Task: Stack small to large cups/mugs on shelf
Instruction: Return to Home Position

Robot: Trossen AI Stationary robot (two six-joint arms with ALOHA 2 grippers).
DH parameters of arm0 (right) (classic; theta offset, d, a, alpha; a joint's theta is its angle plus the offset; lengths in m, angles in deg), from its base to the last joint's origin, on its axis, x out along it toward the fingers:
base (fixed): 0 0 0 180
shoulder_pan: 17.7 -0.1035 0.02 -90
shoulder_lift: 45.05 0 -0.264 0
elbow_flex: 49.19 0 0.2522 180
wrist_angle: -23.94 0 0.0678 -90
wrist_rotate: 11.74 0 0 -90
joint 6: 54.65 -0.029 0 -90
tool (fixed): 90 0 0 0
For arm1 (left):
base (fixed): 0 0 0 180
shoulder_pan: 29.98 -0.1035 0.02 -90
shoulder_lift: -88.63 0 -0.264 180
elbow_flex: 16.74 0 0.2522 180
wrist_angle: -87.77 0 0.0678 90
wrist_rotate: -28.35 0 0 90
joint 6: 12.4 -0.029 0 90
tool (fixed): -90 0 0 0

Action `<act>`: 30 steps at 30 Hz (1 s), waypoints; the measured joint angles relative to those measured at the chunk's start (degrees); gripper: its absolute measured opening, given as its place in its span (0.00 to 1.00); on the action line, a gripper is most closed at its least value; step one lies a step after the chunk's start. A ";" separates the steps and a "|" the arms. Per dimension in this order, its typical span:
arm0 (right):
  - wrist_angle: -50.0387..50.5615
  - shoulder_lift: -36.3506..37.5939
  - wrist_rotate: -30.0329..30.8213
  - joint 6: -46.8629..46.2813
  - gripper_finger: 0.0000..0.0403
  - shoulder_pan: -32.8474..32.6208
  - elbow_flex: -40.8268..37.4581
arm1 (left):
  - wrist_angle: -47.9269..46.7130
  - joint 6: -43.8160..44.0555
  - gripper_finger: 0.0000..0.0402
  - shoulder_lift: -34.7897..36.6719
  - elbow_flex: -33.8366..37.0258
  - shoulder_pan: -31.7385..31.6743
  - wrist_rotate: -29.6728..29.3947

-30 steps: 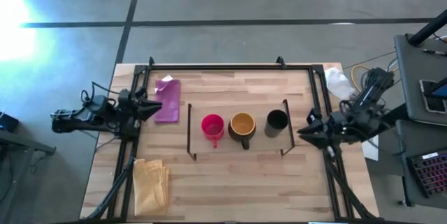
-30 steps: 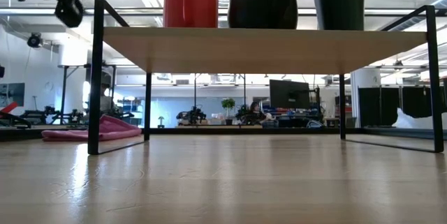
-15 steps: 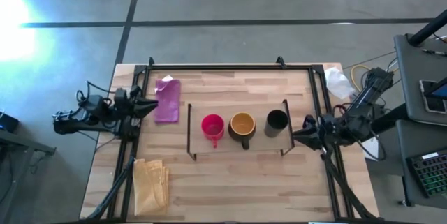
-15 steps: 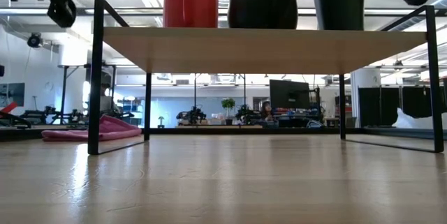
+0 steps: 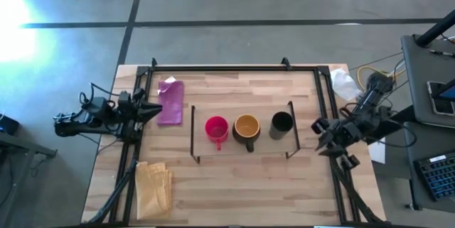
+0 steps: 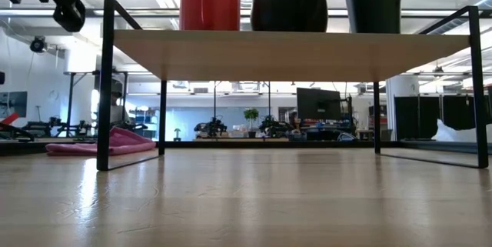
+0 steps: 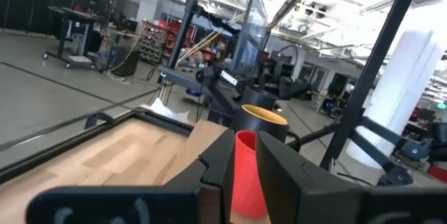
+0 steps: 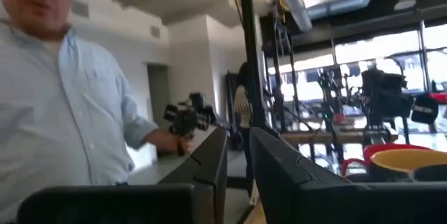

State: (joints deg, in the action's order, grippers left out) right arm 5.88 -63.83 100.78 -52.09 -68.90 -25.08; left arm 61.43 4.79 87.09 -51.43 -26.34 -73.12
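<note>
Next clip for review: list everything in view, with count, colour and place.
table: one, light wood, centre.
shelf: one, light wood, black frames, mid-table.
cups: three, on the shelf in a row: red-pink cup, mustard-yellow mug, black cup.
pink cloth: one, left of shelf.
yellow cloth: one, table's left side.
white wad: one, by table's right edge.
person: one, light-blue shirt, beyond the table.
left tool: one, dark, table's left edge, narrowly open.
right tool: one, dark, table's right edge, narrowly open.

Robotics lab: open hall, ceiling ducts [image 8: 293,1], monitor [image 6: 319,102], concrete floor [image 5: 249,1]
</note>
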 joint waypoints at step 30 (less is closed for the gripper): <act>23.03 6.15 -7.99 -10.08 0.14 39.36 11.17 | 1.22 3.50 0.11 -0.04 1.68 0.00 -0.66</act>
State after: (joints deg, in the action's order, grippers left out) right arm 28.92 -57.68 92.79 -62.17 -29.53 -13.91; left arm 62.65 8.29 87.05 -49.75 -26.34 -73.77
